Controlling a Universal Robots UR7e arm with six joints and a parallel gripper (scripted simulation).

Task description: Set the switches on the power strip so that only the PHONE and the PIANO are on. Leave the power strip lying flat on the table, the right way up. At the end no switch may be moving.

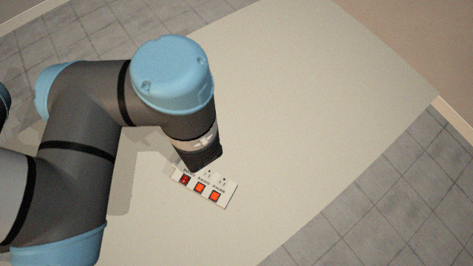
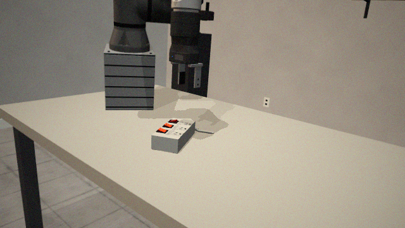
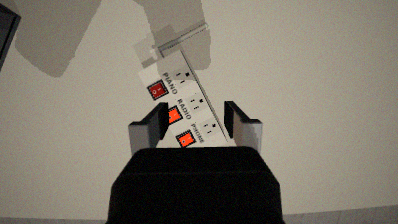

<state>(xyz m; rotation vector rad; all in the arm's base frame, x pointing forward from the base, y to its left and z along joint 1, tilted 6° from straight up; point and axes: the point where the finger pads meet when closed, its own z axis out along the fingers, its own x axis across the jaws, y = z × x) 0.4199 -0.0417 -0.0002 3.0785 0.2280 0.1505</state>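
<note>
Power strip (image 2: 173, 135) flat on table (image 2: 285, 164)

A pale table (image 2: 285, 164) with a dark leg (image 2: 26, 177) stood on a floor of grey tiles (image 1: 406, 192). Behind it was a plain grey wall (image 2: 300, 47) with a small white socket (image 2: 266, 102). Soft shadows (image 2: 190, 109) lay on the table.
</note>
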